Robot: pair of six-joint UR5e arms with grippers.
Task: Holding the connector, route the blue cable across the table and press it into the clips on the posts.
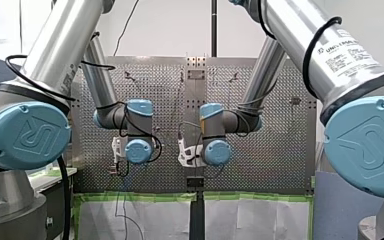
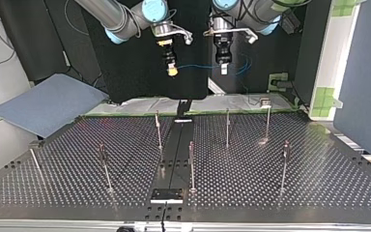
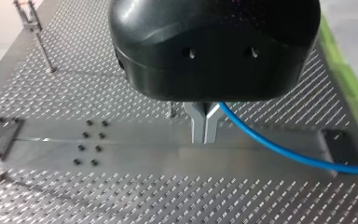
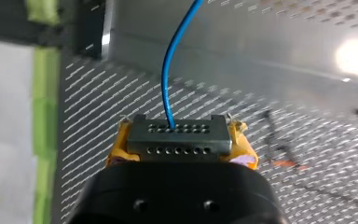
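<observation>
Firmly, right gripper's point(image 4: 179, 140) yellow fingers point(image 4: 115, 151) clamp a perforated connector point(image 4: 179, 134) trailing blue cable point(image 4: 168, 70).

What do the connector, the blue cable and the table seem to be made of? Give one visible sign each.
The connector looks like dull grey metal, with rows of small holes. The blue cable seems jacketed in smooth plastic or rubber, curving softly. The table looks like bare perforated metal, catching light.
</observation>
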